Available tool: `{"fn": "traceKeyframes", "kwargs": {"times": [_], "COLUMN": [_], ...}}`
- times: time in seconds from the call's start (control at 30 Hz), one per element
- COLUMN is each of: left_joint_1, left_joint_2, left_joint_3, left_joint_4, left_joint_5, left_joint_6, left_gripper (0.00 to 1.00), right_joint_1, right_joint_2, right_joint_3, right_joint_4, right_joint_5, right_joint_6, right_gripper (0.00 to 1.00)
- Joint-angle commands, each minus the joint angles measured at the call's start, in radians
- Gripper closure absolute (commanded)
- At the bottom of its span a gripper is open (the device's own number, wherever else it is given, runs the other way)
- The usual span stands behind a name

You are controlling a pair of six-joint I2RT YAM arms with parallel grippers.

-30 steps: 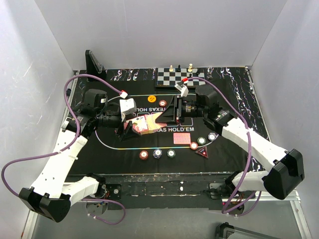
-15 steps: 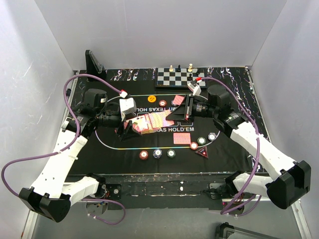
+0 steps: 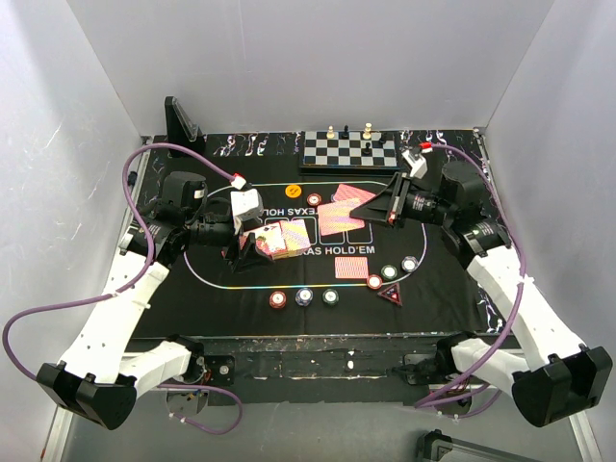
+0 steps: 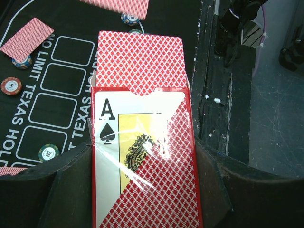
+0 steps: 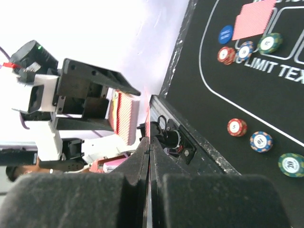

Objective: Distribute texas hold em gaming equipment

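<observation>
Gripping a glossy film-wrapped rectangular card box (image 4: 142, 156), left fingers (image 4: 66, 190); right fingers (image 5: 95, 199) pinched on one thin lattice-backed card (image 3: 339, 219).

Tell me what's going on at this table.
A poker deal is under way. The left claw grips an open card box with cards sticking out. The right claw is shut on one card, held flat above the mat's right half. Chips sit in a row along the mat's near edge, with a second card beside them.
</observation>
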Motion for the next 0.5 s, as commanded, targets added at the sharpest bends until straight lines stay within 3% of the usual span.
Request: {"fn": "traceKeyframes", "kwargs": {"times": [0.0, 0.1, 0.47], "left_joint_1": [0.004, 0.004, 0.004], "left_joint_2": [-0.018, -0.018, -0.023], "left_joint_3": [0.019, 0.022, 0.024], "left_joint_4": [0.022, 0.021, 0.019], "left_joint_5": [0.040, 0.040, 0.040], "left_joint_6": [0.004, 0.001, -0.008], "left_gripper": [1.00, 1.00, 1.00], "right_joint_1": [-0.069, -0.086, -0.086], "right_joint_2": [0.000, 0.055, 0.341], "right_joint_3": [-0.054, -0.098, -0.215], "right_joint_4": [-0.052, -0.129, -0.031], "right_joint_5": [-0.027, 0.053, 0.180], "right_joint_6": [-0.065, -0.162, -0.273], "right_gripper": [0.99, 0.99, 0.99]}}
